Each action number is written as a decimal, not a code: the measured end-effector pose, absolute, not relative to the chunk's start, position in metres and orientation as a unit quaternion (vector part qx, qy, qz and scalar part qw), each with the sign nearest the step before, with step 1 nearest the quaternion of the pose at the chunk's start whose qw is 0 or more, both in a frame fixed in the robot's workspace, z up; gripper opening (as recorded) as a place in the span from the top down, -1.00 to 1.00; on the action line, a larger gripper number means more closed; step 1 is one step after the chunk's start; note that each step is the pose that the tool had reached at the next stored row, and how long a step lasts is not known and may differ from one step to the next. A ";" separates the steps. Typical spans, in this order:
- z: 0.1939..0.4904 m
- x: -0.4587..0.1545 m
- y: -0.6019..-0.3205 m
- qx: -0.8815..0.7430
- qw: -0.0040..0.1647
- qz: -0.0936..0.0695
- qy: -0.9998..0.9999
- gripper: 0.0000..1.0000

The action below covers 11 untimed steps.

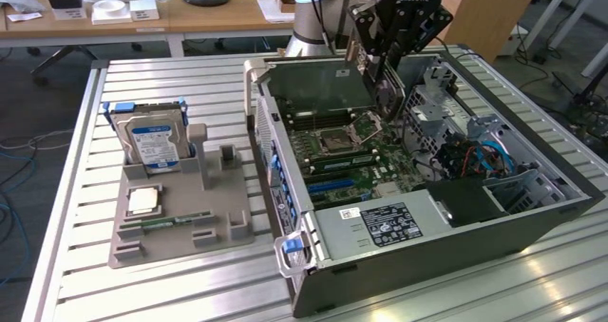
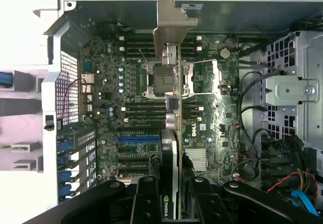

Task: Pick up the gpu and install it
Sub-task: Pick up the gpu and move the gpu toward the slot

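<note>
Green board and black cooler face outward as the gpu [image 1: 318, 87] hangs on edge above the open computer case [image 1: 532, 219], raised over the motherboard [image 1: 366, 162] inside it. The gripper [image 1: 378, 65] is clamped on the card, one finger pressed to each face. Looking down from the wrist, the gpu [image 2: 170, 153] runs edge-on across the case's CPU socket [image 2: 161, 75], with its silver bracket [image 2: 174, 22] at the end farthest from the gripper [image 2: 174, 183]. Outside the case, just beside its wall of blue clips, a grey holder [image 1: 181, 240] on the slatted table [image 1: 475, 293] carries an upright hard drive [image 1: 152, 140] and a flat RAM stick [image 1: 176, 219].
</note>
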State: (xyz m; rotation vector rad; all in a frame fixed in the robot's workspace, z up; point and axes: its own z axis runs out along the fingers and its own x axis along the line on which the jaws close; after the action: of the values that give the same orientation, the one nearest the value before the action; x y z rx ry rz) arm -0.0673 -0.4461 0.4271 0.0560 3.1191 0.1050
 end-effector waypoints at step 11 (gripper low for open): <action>0.427 -0.058 -0.446 0.018 0.010 0.034 0.999 0.47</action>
State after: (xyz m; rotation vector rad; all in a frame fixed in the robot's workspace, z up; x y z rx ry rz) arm -0.0583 -0.4461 0.4271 0.0559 3.1190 0.1051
